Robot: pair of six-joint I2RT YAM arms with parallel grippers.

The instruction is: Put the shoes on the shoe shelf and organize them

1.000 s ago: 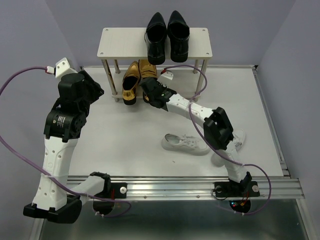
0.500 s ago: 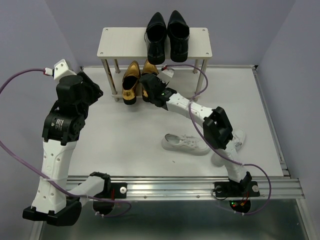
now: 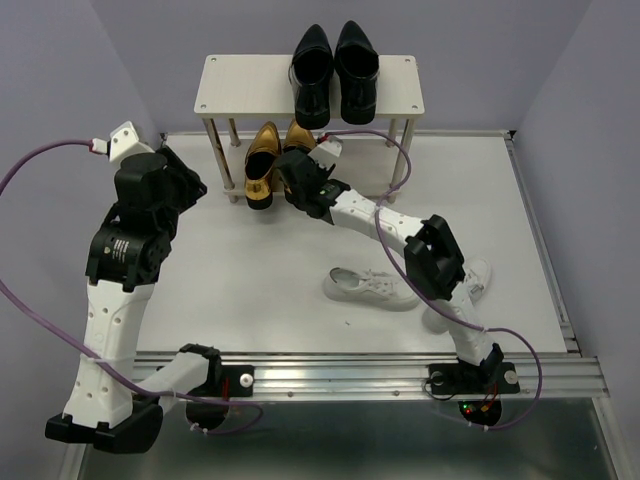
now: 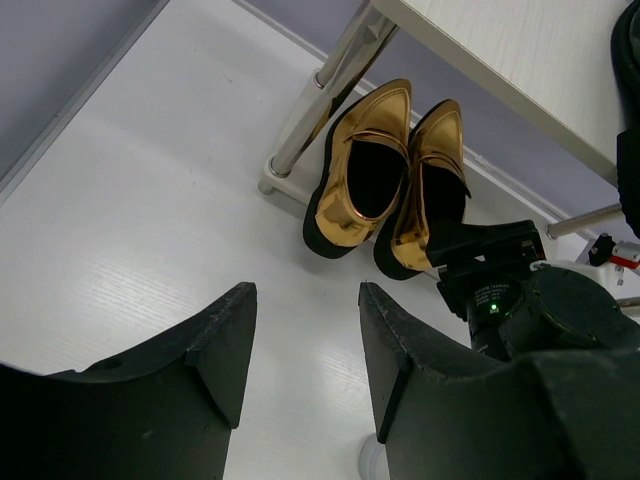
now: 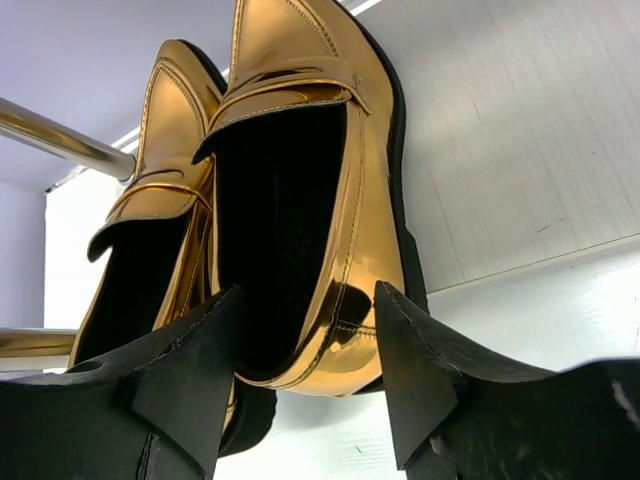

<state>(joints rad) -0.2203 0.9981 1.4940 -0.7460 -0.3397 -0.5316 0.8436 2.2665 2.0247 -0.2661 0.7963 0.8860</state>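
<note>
Gold loafers, paired under shelf top board, heels near: right loafer liable to be dragged askew if snagged by released right claw straddling its heel; left claw released.

Shiny gold loafers, glossy black dress shoes, a white sneaker, a pale beige wood-grain shelf on silver legs, and a white counter.

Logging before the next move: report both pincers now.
Left pincer: open, empty.
Right pincer: open, straddling the heel of a gold loafer.
</note>
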